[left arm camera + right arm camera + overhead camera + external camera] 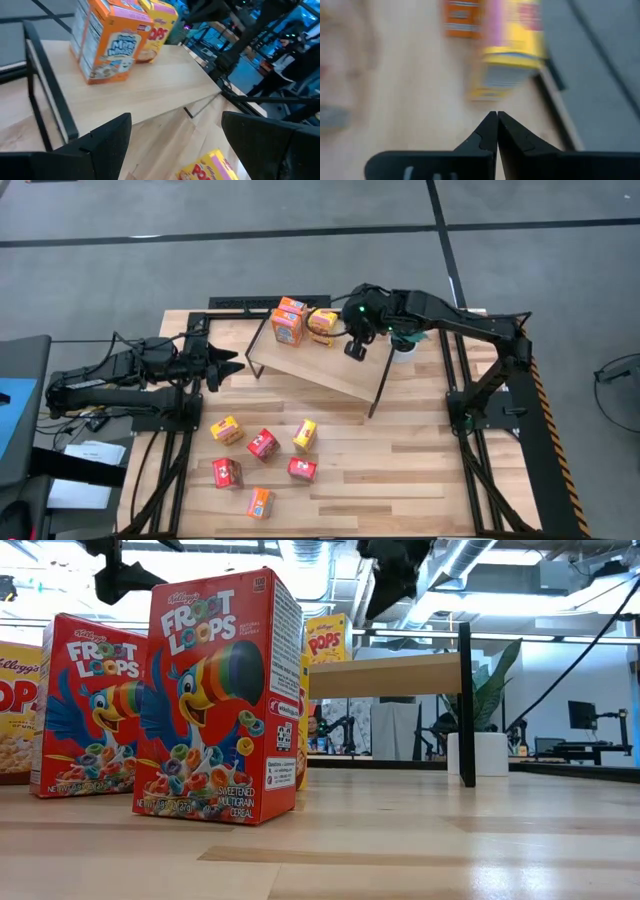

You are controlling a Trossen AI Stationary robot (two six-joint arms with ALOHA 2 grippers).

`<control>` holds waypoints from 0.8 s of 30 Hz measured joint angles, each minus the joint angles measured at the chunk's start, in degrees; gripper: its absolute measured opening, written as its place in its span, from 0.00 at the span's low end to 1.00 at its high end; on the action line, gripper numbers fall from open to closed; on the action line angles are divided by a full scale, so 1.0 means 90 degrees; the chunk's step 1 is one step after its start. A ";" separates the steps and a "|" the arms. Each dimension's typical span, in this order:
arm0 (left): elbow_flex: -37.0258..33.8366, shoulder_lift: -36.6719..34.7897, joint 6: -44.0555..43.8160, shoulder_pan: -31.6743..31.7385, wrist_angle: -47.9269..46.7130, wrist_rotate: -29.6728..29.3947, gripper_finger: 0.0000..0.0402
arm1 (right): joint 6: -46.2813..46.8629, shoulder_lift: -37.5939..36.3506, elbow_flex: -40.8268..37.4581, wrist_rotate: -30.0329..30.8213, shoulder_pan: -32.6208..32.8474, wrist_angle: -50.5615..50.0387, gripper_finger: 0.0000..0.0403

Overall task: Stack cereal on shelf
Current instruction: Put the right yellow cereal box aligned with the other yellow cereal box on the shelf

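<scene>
High view: shelf (320,365) at table back, orange boxes (288,320) and a yellow box (322,322) on its far corner; six loose boxes (262,444) on table (400,470) in front. Right gripper (356,348) above shelf, empty. Left gripper (232,367) beside shelf's end. Low view: red boxes (215,700) upright, close to lens. Left wrist view: jaws spread wide, nothing between. Right wrist view: fingers pressed together, yellow box just ahead. Likely light, stiff cardboard, glossy, crushable; best pinched across narrow sides.
</scene>
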 joint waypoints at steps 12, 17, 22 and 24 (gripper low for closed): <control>0.0000 0.0002 -0.0292 -0.0018 0.0130 0.1241 0.75 | 0.0255 0.0135 0.0108 -0.1322 0.2088 -0.0012 0.29; 0.0000 0.0000 -0.0306 -0.0158 0.0324 0.1512 0.75 | 0.0149 0.0693 0.0104 -0.1312 0.3002 0.0760 0.44; -0.0001 0.0000 -0.0332 -0.0302 0.0345 0.1467 0.75 | -0.0759 0.1361 0.0097 -0.1266 0.3462 0.1307 0.62; -0.0002 0.0002 -0.0395 -0.0322 0.0341 0.1448 0.75 | -0.0919 0.1607 0.0103 -0.1252 0.3448 0.1539 0.67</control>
